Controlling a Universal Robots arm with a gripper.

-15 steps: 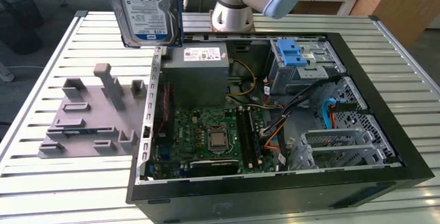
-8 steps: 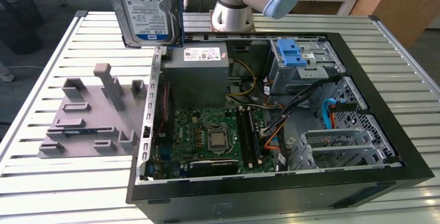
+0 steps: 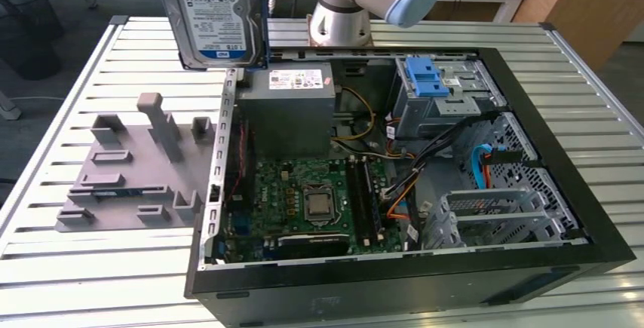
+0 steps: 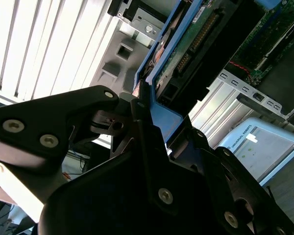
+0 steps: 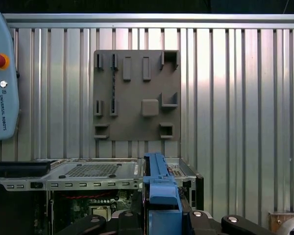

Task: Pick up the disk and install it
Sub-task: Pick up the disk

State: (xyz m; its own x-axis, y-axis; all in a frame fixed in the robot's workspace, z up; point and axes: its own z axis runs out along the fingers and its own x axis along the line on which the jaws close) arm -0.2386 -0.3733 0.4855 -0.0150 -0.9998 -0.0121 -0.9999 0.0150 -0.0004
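Observation:
The disk [image 3: 216, 15], a silver hard drive with a blue-and-white label and blue side rails, hangs upright above the table at the back of the exterior view's left, just beyond the open computer case's [image 3: 563, 192] rear corner. In the second wrist view my gripper [image 4: 152, 122] is shut on the disk's blue rail [image 4: 161, 63], with the drive's green circuit board [image 4: 196, 44] facing the camera. The first wrist view has the blue rail [image 5: 159, 186] rising from between my gripper's [image 5: 157, 220] black fingers.
The case lies open on the slatted metal table [image 3: 81, 268]. Inside are a grey power-supply box [image 3: 286, 109], the motherboard [image 3: 312, 200], a drive bay with a blue latch [image 3: 427, 79] and a metal cage [image 3: 503, 215]. A grey fixture plate [image 3: 121, 177] lies beside the case. A teach pendant [image 5: 0, 73] rests nearby.

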